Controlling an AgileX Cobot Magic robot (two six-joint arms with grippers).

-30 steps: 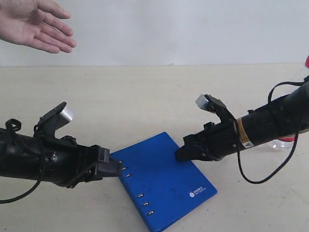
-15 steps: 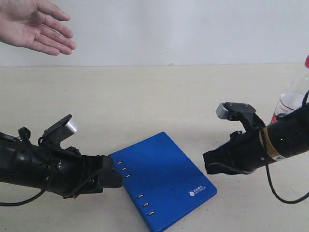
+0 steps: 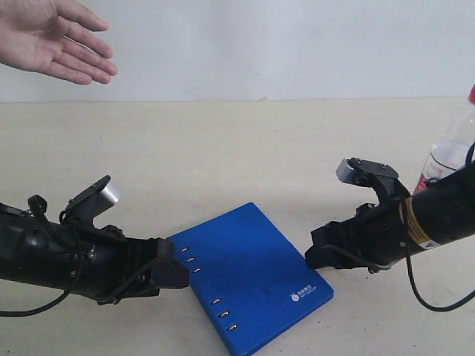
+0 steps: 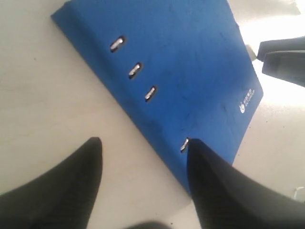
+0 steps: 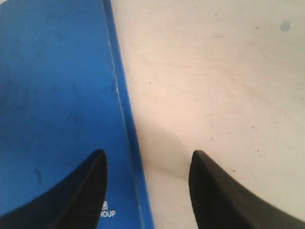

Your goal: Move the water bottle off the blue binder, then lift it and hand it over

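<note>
Apparently the first step is done: the water bottle [image 3: 445, 159] stands on the table [image 3: 245, 148] at the far right, behind the right arm and off the blue binder [image 3: 249, 274]. The lift seems next. The binder lies flat between both arms. The left gripper [image 4: 143, 143], wide and empty, straddles its spine edge, and the right gripper [image 5: 147, 155], also wide, straddles the logo-side edge. One must close on an edge, then raise toward the open hand [image 3: 56, 37].
</note>
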